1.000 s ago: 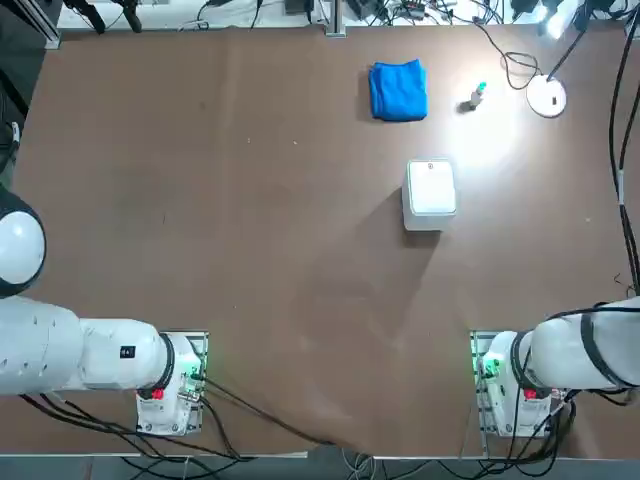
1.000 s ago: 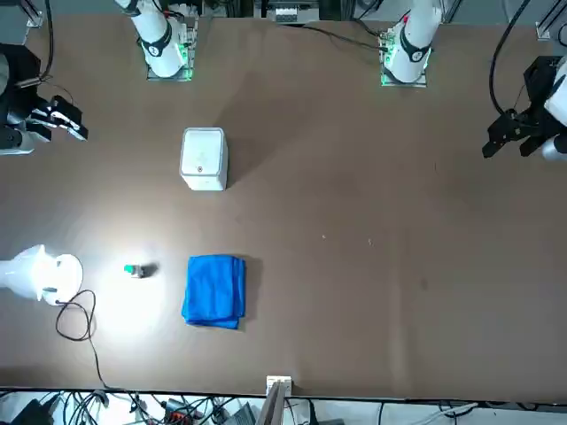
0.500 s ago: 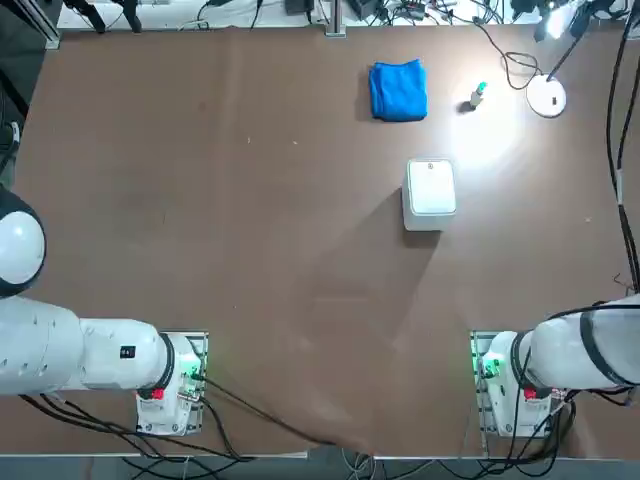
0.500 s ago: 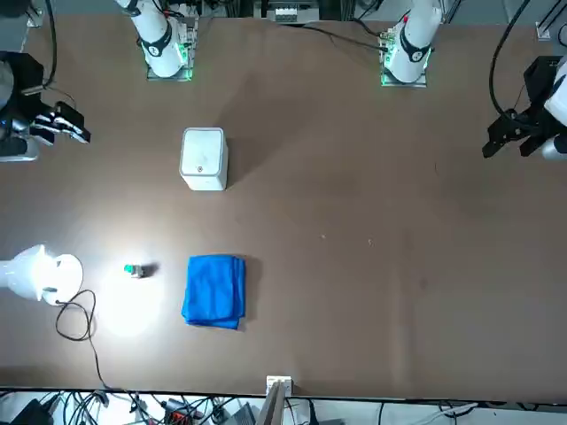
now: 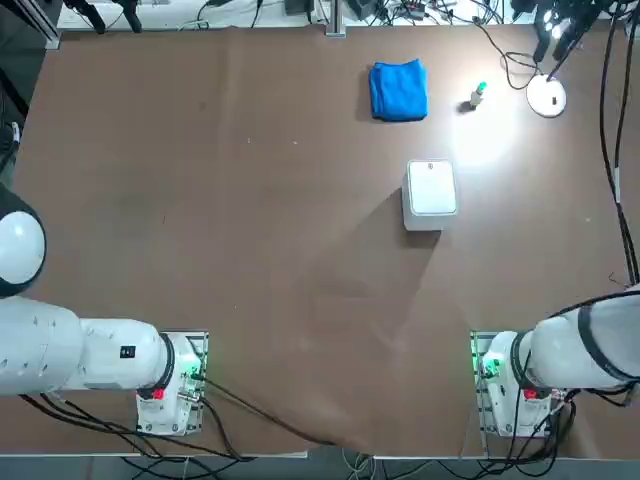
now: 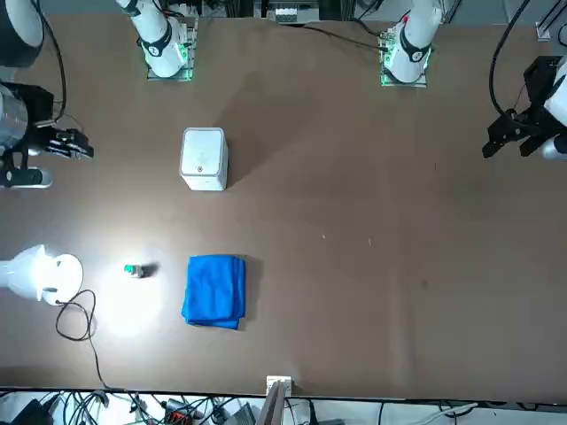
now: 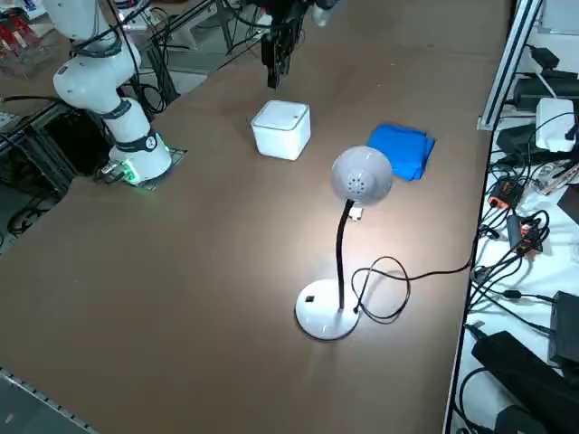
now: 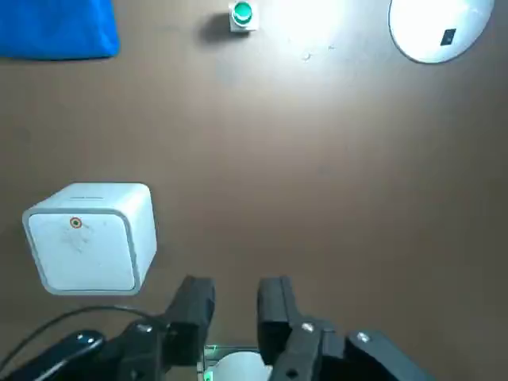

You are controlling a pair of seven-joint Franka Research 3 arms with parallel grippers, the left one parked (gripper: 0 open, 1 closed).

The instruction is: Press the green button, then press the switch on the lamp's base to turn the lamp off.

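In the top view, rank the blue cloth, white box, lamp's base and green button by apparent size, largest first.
1. and 2. blue cloth and white box: look alike, no firm ranking.
3. lamp's base.
4. green button, by far the smallest.

it was a robotics lab: two arms were bolted on green-lit mounts to a brown counter, with cable tangles and electronics crowding the counter's edges.

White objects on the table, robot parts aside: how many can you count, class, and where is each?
2. The white box sits mid-table, nearer the robot than the blue cloth. The lamp's base lies at the far right corner, beyond the green button. Nothing looks hidden.
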